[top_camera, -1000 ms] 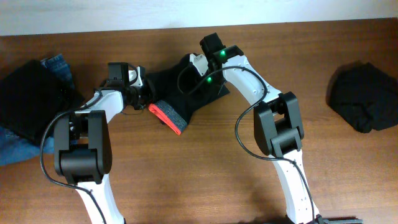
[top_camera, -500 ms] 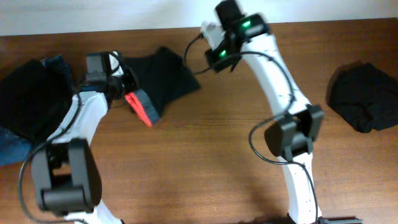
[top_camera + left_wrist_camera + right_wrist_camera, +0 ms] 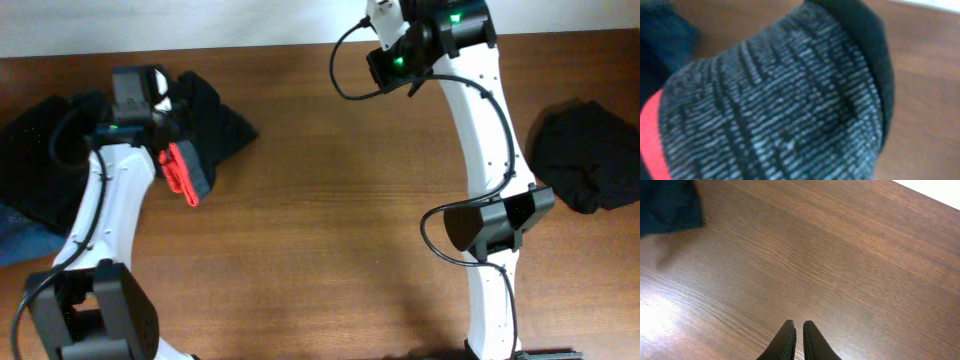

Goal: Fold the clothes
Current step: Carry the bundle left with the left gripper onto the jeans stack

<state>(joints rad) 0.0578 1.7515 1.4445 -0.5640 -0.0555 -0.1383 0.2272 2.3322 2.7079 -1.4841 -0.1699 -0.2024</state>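
At far left a flat black cloth (image 3: 40, 160) is lying on blue denim jeans (image 3: 18, 240). Beside them your left gripper (image 3: 168, 128) is clamping the soft black trousers with grey waistband and red-orange trim (image 3: 215, 125) above the brown wooden table (image 3: 330, 250). Your right gripper (image 3: 796, 325) is hovering, fingers almost together, empty. A crumpled black heap (image 3: 590, 160) is lying far right.

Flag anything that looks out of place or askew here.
The soft black trousers are bunched above the wooden table's left end, not spread flat, their grey waistband flipped to bare red-orange trim. A crumpled black garment lies far right.
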